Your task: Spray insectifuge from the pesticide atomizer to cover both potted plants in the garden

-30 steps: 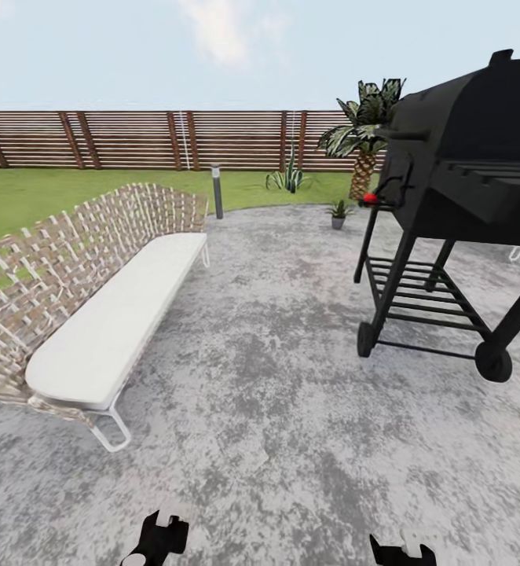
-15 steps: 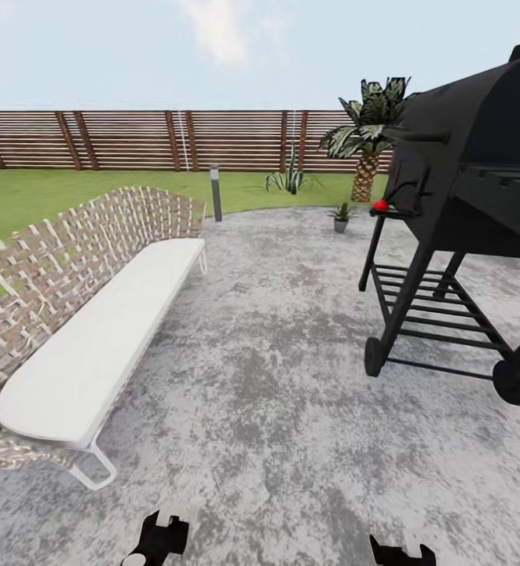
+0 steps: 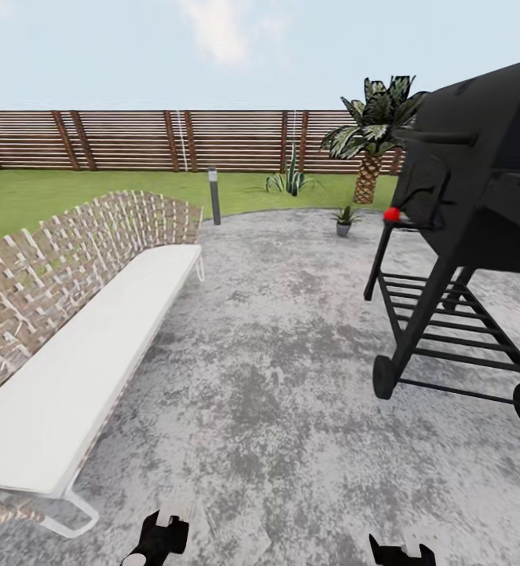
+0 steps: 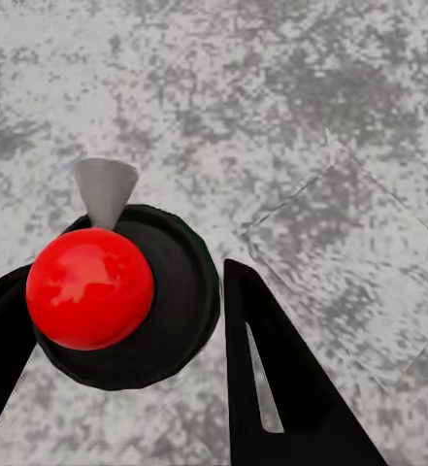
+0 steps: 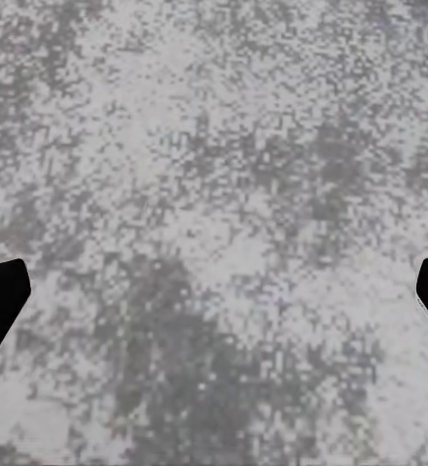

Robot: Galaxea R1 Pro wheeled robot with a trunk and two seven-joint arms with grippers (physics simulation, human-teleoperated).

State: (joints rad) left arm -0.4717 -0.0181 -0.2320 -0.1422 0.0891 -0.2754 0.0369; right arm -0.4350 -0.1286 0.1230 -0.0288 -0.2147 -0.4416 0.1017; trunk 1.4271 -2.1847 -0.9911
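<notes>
The pesticide atomizer (image 4: 112, 291) appears end-on in the left wrist view, a red ball top on a round dark body with a grey nozzle cone. My left gripper (image 4: 126, 325) is shut on it, one black finger on each side, over the grey paving. In the head view the left gripper (image 3: 159, 538) sits at the bottom edge. One potted plant (image 3: 344, 218), a small green rosette in a pale pot, stands far ahead on the paving's edge. My right gripper (image 5: 214, 301) is open, its fingertips (image 5: 0, 296) wide apart above bare paving; it also shows low in the head view (image 3: 401, 553).
A woven bench with a white cushion (image 3: 79, 346) runs along the left. A black wheeled grill (image 3: 464, 212) with a red knob (image 3: 391, 214) stands at the right. Beyond are a grey bollard lamp (image 3: 213, 195), an agave (image 3: 290, 181), a palm (image 3: 368, 149), lawn (image 3: 56, 196) and fence (image 3: 134, 140).
The whole head view has shifted as the robot rolls forward: bench and grill loom larger and slide outward. Both grippers keep their place in the picture.
</notes>
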